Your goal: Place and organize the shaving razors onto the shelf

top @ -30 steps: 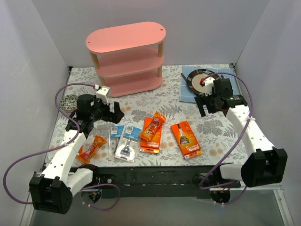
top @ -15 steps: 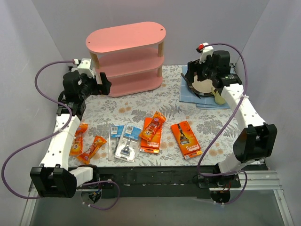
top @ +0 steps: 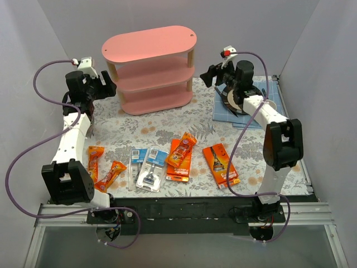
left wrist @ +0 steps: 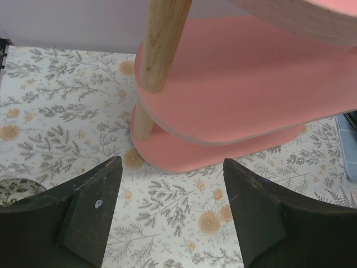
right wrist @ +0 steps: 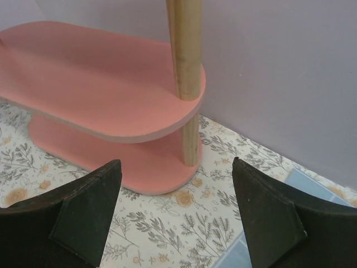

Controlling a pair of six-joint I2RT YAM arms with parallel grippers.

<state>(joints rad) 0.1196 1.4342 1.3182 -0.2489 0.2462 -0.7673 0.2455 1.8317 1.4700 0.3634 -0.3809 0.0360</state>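
On the floral surface (top: 167, 129) the shaving razors (top: 179, 153) lie near. The left gripper (top: 110, 86) and right gripper (top: 207, 77) flank the shelf (top: 149, 46), jaws released, apparently not touching it.

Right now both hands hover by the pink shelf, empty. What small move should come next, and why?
Probably ease the left hand forward around the wooden post. It is open with the post straight ahead; the right hand, also open, faces the shelf's other end, so a two-handed shift of the shelf seems intended.
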